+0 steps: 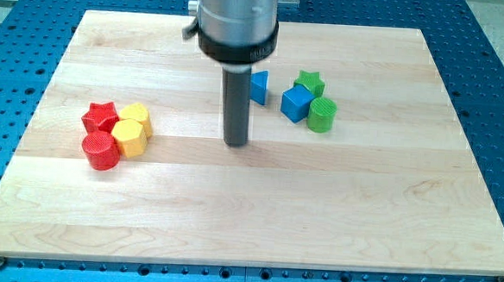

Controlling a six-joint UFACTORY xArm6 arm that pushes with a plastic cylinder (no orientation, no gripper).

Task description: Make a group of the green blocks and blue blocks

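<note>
My tip (pixel 235 144) rests on the wooden board near its middle. A blue block (pixel 259 87), partly hidden behind the rod, lies just up and right of the tip. Further right, a blue cube (pixel 296 102), a green star (pixel 309 82) and a green cylinder (pixel 322 115) sit touching one another in a cluster. The half-hidden blue block stands a small gap to the left of that cluster. The tip touches no block.
At the view's left a red star (pixel 100 115), a red cylinder (pixel 101 150) and two yellow blocks (pixel 132 129) sit bunched together. The wooden board (pixel 247 227) lies on a blue perforated table.
</note>
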